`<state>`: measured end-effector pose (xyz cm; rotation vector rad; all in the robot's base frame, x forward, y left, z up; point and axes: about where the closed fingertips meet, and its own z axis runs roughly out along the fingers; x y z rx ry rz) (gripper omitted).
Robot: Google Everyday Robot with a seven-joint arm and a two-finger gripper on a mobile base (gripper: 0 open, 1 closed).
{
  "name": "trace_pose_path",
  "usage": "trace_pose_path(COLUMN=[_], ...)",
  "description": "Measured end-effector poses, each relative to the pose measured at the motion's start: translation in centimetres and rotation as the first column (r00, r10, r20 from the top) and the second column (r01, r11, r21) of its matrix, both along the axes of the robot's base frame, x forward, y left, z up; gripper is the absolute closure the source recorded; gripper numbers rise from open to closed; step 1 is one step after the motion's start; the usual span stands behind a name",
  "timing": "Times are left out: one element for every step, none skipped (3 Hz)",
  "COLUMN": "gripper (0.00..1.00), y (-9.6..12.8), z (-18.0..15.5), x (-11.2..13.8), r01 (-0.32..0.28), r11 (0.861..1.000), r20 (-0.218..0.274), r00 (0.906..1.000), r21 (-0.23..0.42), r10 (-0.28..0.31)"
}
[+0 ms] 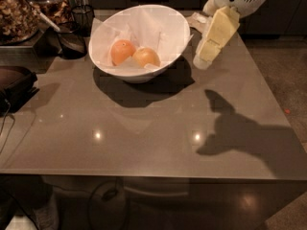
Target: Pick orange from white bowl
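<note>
A: Largest thing first?
B: Noted a glossy grey-brown surface (144,128), carrying everything. Next, the white bowl (139,75), standing toward the far left of it, wide mouth and slanted rim open upward. Probably set so to leave the fruit reachable from above.

A: Lined?
B: Lined with crinkled white paper (156,25), likely to cushion the fruit and stop it rolling.

A: And the arm?
B: Found the gripper (202,60) just right of the bowl, outside the rim, slanted down and to the left. Judged it raised off the surface, given its shadow (240,133) cast well apart, nearer the front. Judged it open. Saw nothing in it.

A: The fruit?
B: Counted two, touching, low in the bowl. Took the paler, yellowish one on the right for the orange (146,57); beside it, to the left, a redder fruit (122,51).

A: Relative to the gripper?
B: Placed the orange left of the gripper, the nearer of the two fruits, with the bowl's wall between. Judged a pass over the rim necessary before any descent.
</note>
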<state>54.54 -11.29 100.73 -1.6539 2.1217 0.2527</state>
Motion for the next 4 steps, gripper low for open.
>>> trace_pose_path(gripper=[0.0, 0.0, 0.0, 0.0], y=[5.8, 6.3, 8.1, 10.0], z=[0.1, 0.4, 0.7, -0.5], x=[5.4, 6.2, 7.7, 9.5], r01=[-0.084, -0.079, -0.107, -0.113], r11=[0.995, 0.994, 0.989, 0.991], r20=[-0.029, 0.0, 0.051, 0.031], r00=[0.9959, 0.9969, 0.9934, 0.9933], r21=[0.06, 0.076, 0.1, 0.077], r10=[0.086, 0.079, 0.102, 0.111])
